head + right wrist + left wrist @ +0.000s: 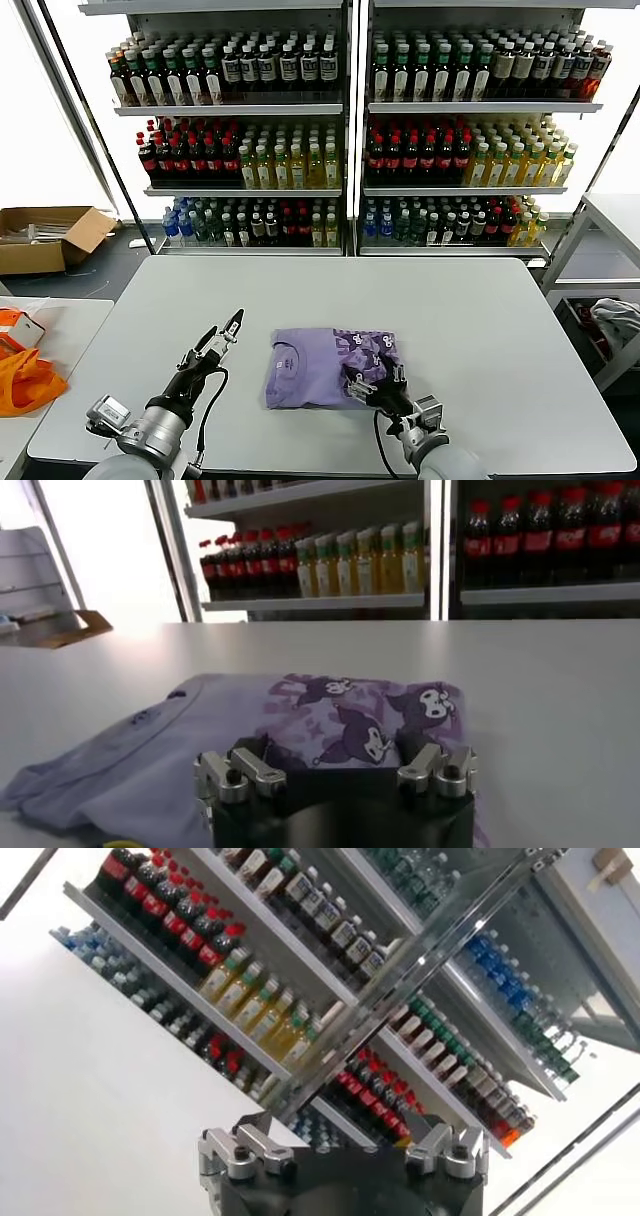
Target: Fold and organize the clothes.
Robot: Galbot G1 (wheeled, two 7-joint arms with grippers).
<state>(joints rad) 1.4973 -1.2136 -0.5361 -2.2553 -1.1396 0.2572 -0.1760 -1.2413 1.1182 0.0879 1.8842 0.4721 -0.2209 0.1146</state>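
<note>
Fabric lies folded near the middle of the grey table [500, 330], toward its near edge: a lavender T-shirt [305, 370] bundled into a rough rectangle whose long axis runs left to right across the robot's front, the plain part with the neck label on the left and the dark purple printed panel on the right. The right gripper [375, 385] sits at the near right corner of that bundle, over the printed panel, so the shirt stretches away from it to the left and forward; this is plainly the nearer arm for any further fold or tidy. In the right wrist view the right gripper's fingers stand well apart with cloth visible beneath and between them, and nothing appears pinched; whether the tips actually press the fabric or hover just above it is hard to say from these angles. The left gripper [228, 328] hangs to the left of the shirt, apart from it, lifted and angled up toward the drink shelves [350, 110], and its wrist view shows only bottles and racking, no cloth. Its fingers look spread and hold nothing. A sensible next move would likely be for the right gripper to close on the near right edge, with the left coming in toward the plain side.
</note>
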